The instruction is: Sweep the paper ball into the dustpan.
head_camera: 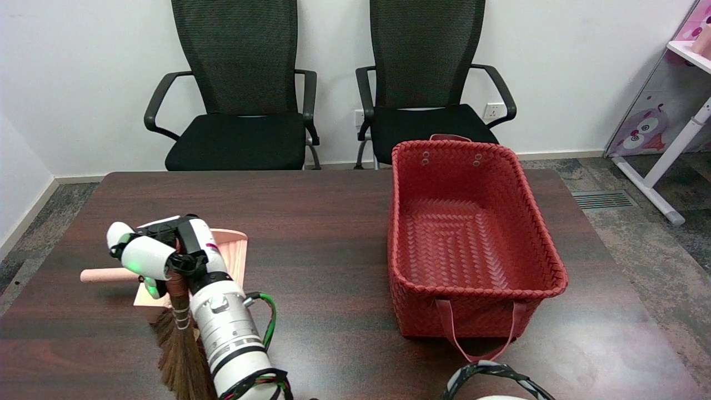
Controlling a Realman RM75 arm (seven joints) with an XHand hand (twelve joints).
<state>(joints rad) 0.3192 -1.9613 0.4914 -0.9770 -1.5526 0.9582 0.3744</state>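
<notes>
We see the left hand [161, 253] gripping the broom [180, 344] over the pink dustpan [236, 253], hiding the paper ball, with bare table [322, 222] toward the red basket [472, 233].

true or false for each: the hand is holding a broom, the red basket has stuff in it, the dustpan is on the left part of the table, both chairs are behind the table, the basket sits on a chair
1. The left hand holds a small broom. True.
2. The red basket has things in it. False: its inside shows only the woven bottom.
3. The pink dustpan lies on the left part of the table. True; the arm covers most of it.
4. Two black chairs stand behind the table. True.
5. The basket sits on a chair. False: it stands on the table, on the right part.
</notes>
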